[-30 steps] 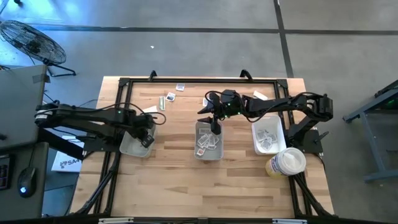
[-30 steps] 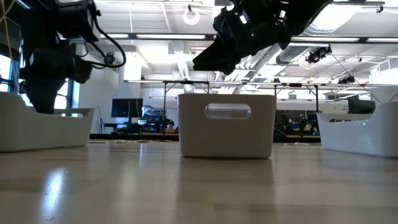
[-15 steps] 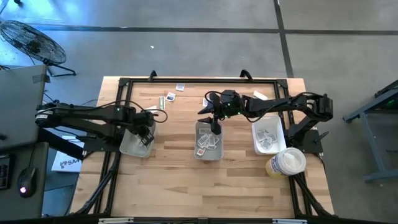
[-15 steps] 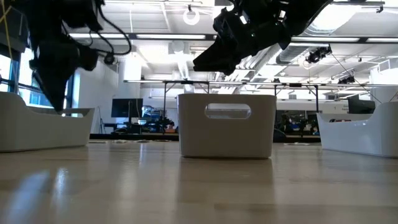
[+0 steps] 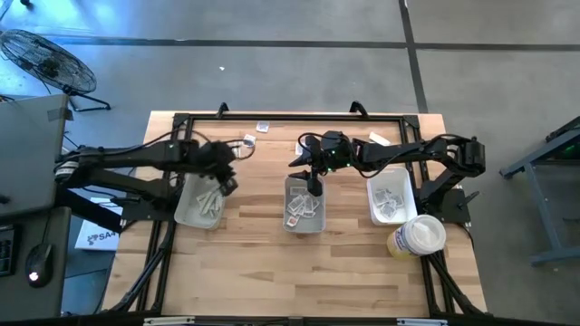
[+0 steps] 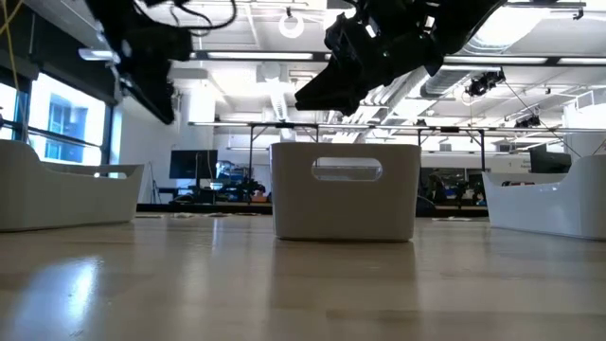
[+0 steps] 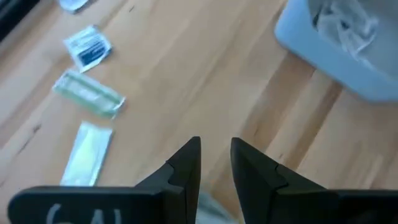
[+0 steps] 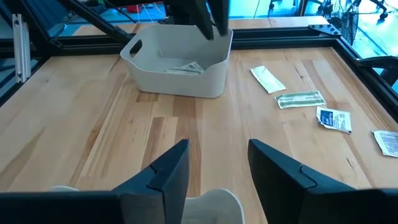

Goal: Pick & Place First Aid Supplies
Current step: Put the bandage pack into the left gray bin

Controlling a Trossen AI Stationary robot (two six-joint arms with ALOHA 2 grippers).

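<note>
near the table's far edge, loose first aid supplies lie on bare wood: a pale green strip (image 7: 89, 93), a white oblong wrapper (image 7: 87, 152) just beside it and a square sachet with dark print (image 7: 88, 47) a little farther on. more packets already lie in the left tray (image 5: 198, 205), the middle tray (image 5: 304, 210) and the right tray (image 5: 389, 200).

left gripper (image 7: 214, 155): above the wood between the left tray and the loose packets, jaws a narrow gap apart, nothing held. right gripper (image 8: 216, 163): over the far rim of the middle tray, jaws partly open, nothing between them.

step in hand, as judged: the left arm is reaching for another loose packet. to do it well, spread the jaws wider than the packet, centre them across its short side, descend until the tips meet the wood, and close so that only one packet lifts, since wrapper and strip lie close together.

views compared: the high view alone places both arms against all three trays and the round tub (image 5: 417, 237). both wrist views separate the loose packets by kind. the low view shows tray walls but hides their contents and every flat packet. the right wrist view shows packets inside the left tray.
</note>
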